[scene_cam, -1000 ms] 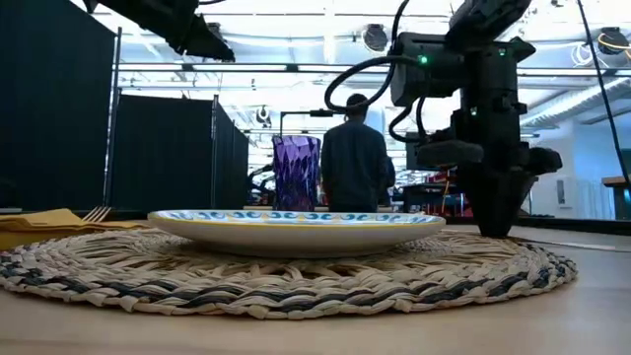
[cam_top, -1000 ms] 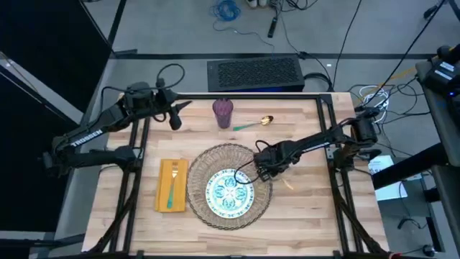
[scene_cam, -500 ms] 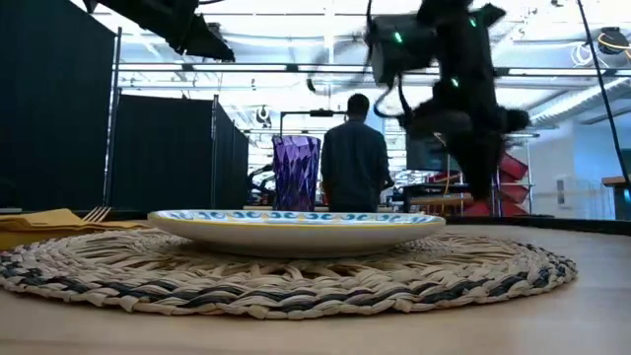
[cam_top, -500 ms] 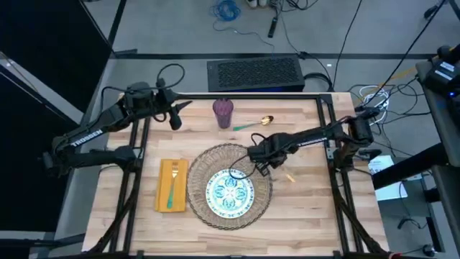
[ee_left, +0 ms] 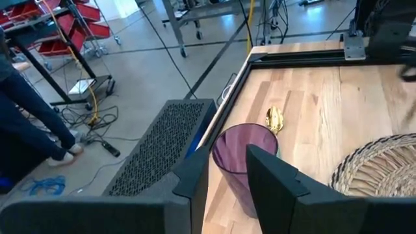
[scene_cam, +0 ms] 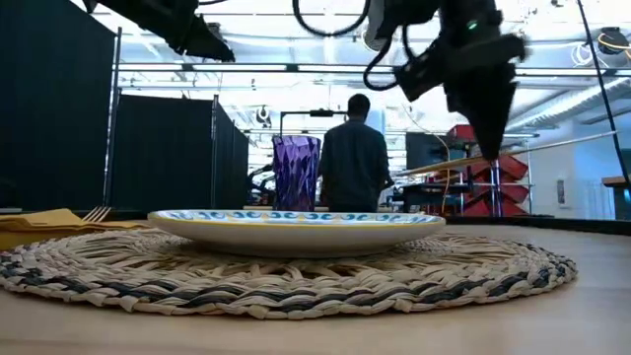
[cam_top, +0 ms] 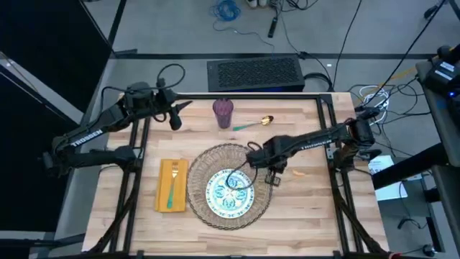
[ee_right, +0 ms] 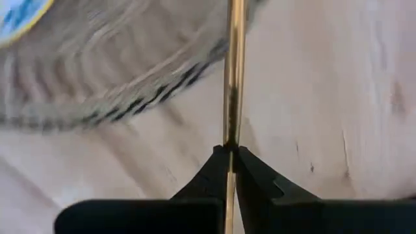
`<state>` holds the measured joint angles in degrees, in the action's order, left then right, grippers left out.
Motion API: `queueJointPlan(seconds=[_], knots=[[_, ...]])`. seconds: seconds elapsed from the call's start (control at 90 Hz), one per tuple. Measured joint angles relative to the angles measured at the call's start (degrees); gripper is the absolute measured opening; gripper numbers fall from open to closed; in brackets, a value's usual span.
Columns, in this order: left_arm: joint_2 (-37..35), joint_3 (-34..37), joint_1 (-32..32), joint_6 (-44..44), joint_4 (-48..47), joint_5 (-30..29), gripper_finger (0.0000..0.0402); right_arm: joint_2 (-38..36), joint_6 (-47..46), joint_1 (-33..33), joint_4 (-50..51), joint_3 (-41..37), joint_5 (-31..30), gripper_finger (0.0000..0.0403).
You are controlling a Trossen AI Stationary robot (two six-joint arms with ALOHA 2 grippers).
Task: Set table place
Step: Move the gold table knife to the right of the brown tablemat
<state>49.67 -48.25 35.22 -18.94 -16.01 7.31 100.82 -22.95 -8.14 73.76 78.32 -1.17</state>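
A white plate with a teal pattern (cam_top: 230, 191) lies on the round straw placemat (cam_top: 260, 205). Left of it, a gold-and-teal fork (cam_top: 171, 183) lies on the yellow napkin (cam_top: 162, 194). The purple cup (cam_top: 223, 112) stands at the far edge, with a gold spoon (cam_top: 257, 124) lying on the table to its right. My right gripper (cam_top: 274, 173) hangs over the mat's right rim, shut on a thin gold piece of cutlery (ee_right: 234, 78). My left gripper (ee_left: 224, 179) waits open at the far left, short of the cup (ee_left: 242, 156). My right gripper pinches the gold piece's thin shaft (ee_right: 231, 140) between its two fingertips (ee_right: 252, 170). The fingers come from above, pointing down, and lie across the shaft. The piece is lifted clear of the table over the mat's edge, and one end (cam_top: 298, 171) sticks out toward the table's right.
Bare wood (cam_top: 309, 208) lies right of the placemat. Black rails (cam_top: 338, 187) frame the table. A dark grated box (cam_top: 253, 73) sits beyond the far edge. A person (scene_cam: 355, 158) stands in the room behind.
My right gripper has risen from table height beside the mat, carrying the gold piece clear of the wood. It has swung toward the far edge and back, ending a little farther right, and has turned at the wrist.
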Motion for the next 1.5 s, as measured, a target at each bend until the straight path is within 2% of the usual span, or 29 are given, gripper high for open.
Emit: queueJointPlan(seconds=[0.422, 0.744, 0.833, 0.9, 1.044, 1.144, 1.344, 1.411, 1.5], knots=[[0.02, 0.0, 0.0, 1.37, 1.05, 0.0, 0.0088, -0.04, 29.52, -10.5, -3.64, 0.0, -0.46, 0.0], [0.02, 0.0, -0.02, 10.77, 3.89, 0.0, 0.0088, -0.07, 66.48, -14.22, -4.42, -0.14, -1.45, 0.0], [0.02, 0.0, -0.01, 12.74, 4.15, 0.0, 0.0088, -0.2, 75.59, -15.26, -4.86, -2.41, -4.97, 0.0], [0.02, 0.0, -0.03, 14.2, 4.36, 0.0, 0.0088, -0.2, 81.14, -15.65, -5.3, -5.53, -4.91, 0.0], [0.02, 0.0, -0.17, 16.64, 4.86, -0.02, 0.0088, -0.15, 83.82, -15.7, -6.56, -15.37, -2.75, 0.0], [0.02, 0.0, -0.63, 18.59, 4.84, 0.0, 0.0088, -1.25, 87.37, -17.19, -9.86, -19.61, -4.7, 0.0], [0.13, 0.0, -1.82, 20.63, 4.8, -0.05, 0.0088, -7.29, 85.83, -17.84, -20.46, -17.45, 2.96, 0.0], [0.19, 0.0, -2.24, 21.4, 4.76, -0.7, 0.0088, -9.41, 84.88, -17.82, -22.09, -16.01, 3.71, 0.0], [0.2, 0.0, -2.66, 21.64, 4.8, -1.48, 0.0088, -10.95, 82.84, -16.03, -23.15, -16.02, 8.4, 0.0]])
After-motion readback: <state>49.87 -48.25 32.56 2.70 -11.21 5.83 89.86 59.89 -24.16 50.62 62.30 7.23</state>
